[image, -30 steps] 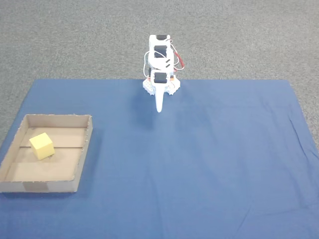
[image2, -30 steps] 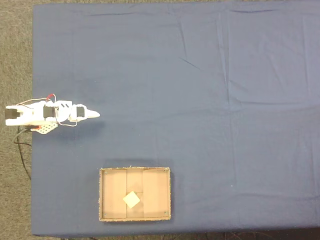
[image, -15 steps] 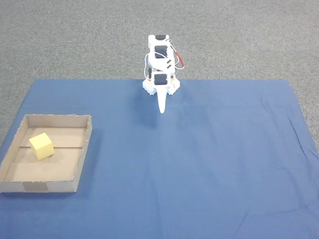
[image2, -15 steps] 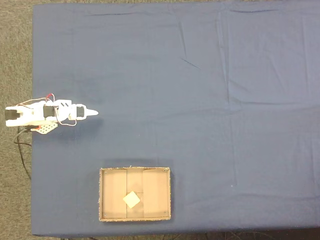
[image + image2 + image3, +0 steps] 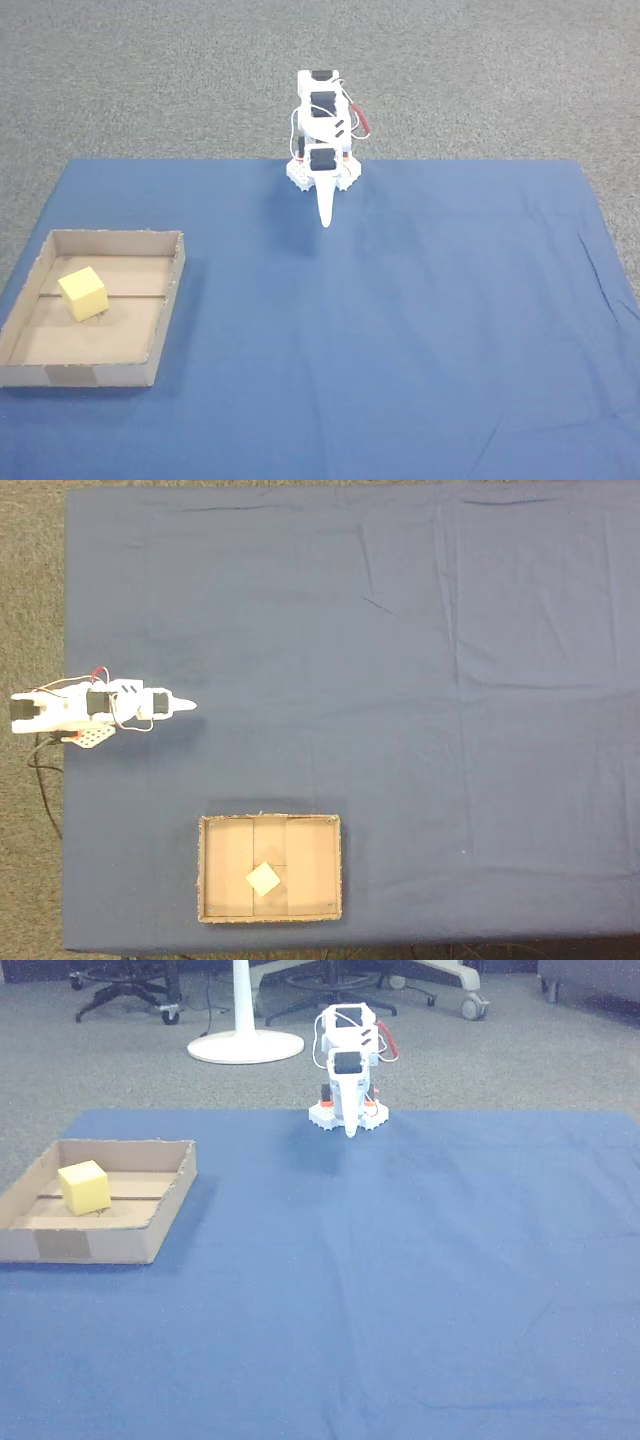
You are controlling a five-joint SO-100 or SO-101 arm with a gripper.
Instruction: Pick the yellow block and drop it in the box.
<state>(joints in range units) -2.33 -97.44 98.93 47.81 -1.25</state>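
The yellow block sits inside the box, on the floor of it, over toward the left half in a fixed view, with one corner turned toward the camera. Nothing is touching it. From above, in a fixed view, the block lies diamond-wise near the middle of the box, right beside the seam line that crosses the cardboard floor. The low angle of the other view shows the block near the middle of the box, resting flat.

The arm is folded up at the far edge of the blue cloth, well apart from the box. Its claw points down toward the cloth, the two fingers drawn together into one white point: it looks closed, and it is holding nothing. In the top-down fixed view the claw pokes out over the left edge of the cloth, with red and black wires trailing off the base onto the grey carpet. In the other view the claw hangs just above the cloth, and chair legs and a white round stand sit behind on the carpet.
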